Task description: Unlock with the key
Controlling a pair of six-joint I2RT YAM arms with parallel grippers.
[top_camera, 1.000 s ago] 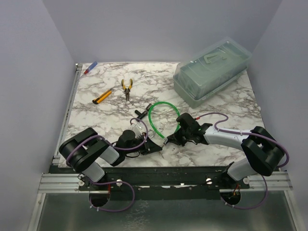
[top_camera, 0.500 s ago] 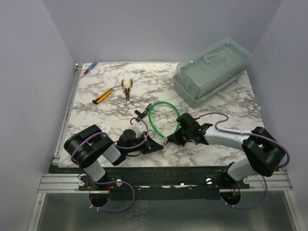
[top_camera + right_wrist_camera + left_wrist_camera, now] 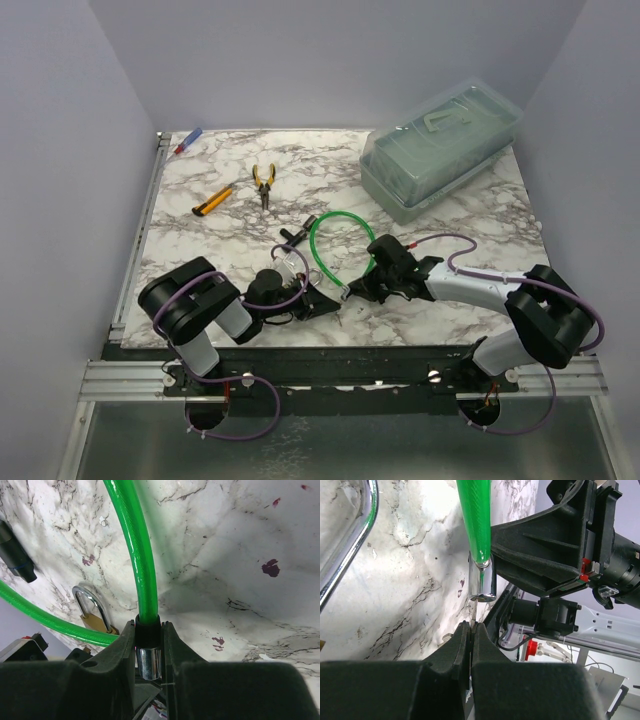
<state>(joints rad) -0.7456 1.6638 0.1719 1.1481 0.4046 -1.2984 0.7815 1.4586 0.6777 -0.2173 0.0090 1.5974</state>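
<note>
A white surface (image 3: 455, 228) veined in grey is carrying everything here, and in the right wrist view a few small dark red spots (image 3: 270, 567) are showing on it. At the far right a clear lidded plastic box (image 3: 440, 150) is sitting at an angle to the edges. Toward the far left a pair of yellow-handled pliers (image 3: 264, 186) is lying with its handles pointing far. Just left of it a yellow and black utility knife (image 3: 212, 201) is lying on a diagonal. A red and blue pen (image 3: 187, 141) is resting at the far left corner. A metal rail (image 3: 140, 240) is running along the left edge.
</note>
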